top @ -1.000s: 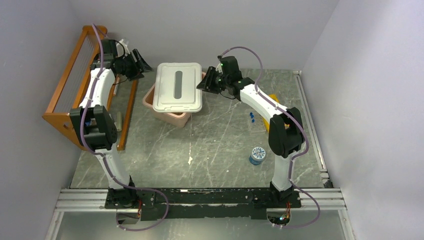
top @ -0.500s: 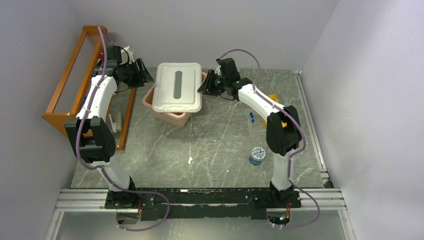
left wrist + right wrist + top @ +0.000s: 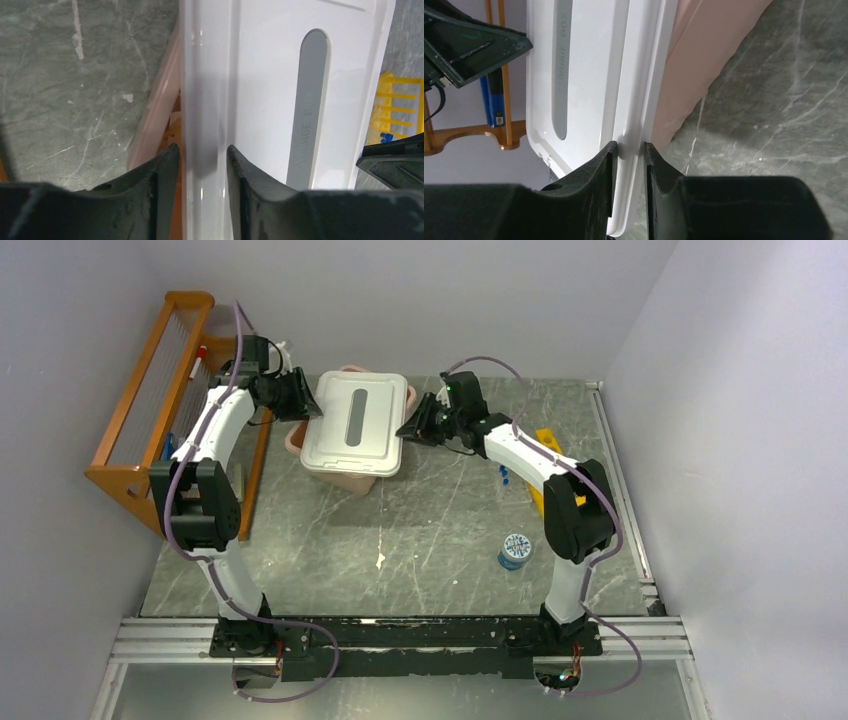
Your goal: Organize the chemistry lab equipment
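Nearest, on the right half of the grey surface (image 3: 420,530) and not far from its near edge, stands the round blue jar, apart from everything else. Farther in, about midway between the near and far edges, the tiny blue-capped vials (image 3: 503,476) lie just beside the right arm's forearm. The yellow tube rack (image 3: 546,437) is beyond them toward the right edge and mostly hidden under that arm.

In the far half, left of centre, sits the pink tub (image 3: 340,478) with the white lid (image 3: 355,425) lying askew over it, so that the tub's rim shows past the lid on both the far and near sides. The left fingers (image 3: 162,180) are narrowed onto the raised rim along the lid's left side, one finger outside the edge and one on top. The right fingers (image 3: 599,175) pinch the rim on the opposite side the same way, nearly together. Along the left edge, reaching to the far left corner, stands the orange wooden rack (image 3: 130,420).
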Action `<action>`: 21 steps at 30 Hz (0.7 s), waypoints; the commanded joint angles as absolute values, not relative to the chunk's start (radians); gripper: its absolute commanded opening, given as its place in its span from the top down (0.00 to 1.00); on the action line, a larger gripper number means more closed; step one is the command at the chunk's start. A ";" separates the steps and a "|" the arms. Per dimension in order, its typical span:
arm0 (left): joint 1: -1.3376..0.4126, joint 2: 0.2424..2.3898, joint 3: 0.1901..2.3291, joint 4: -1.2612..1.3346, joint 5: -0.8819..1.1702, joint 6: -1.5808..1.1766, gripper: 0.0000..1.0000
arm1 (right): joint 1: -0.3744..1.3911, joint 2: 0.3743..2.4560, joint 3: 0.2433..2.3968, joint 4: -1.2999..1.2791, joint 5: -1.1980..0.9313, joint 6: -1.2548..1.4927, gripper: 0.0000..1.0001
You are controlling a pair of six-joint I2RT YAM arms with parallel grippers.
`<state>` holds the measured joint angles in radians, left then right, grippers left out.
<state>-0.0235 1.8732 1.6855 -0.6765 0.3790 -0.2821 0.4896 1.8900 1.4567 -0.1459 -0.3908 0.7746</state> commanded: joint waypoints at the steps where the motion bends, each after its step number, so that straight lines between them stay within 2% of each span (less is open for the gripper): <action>1: -0.042 1.862 1.683 -0.666 0.377 -0.266 0.60 | 0.496 1.844 1.369 -0.111 -0.443 0.843 0.74; 6: -0.043 1.897 1.713 -0.662 0.420 -0.247 0.68 | 0.508 1.807 1.250 0.069 -0.492 0.966 0.77; 21: -0.045 1.976 1.853 -0.644 0.427 -0.239 0.70 | 0.526 1.826 1.277 0.262 -0.458 1.137 0.81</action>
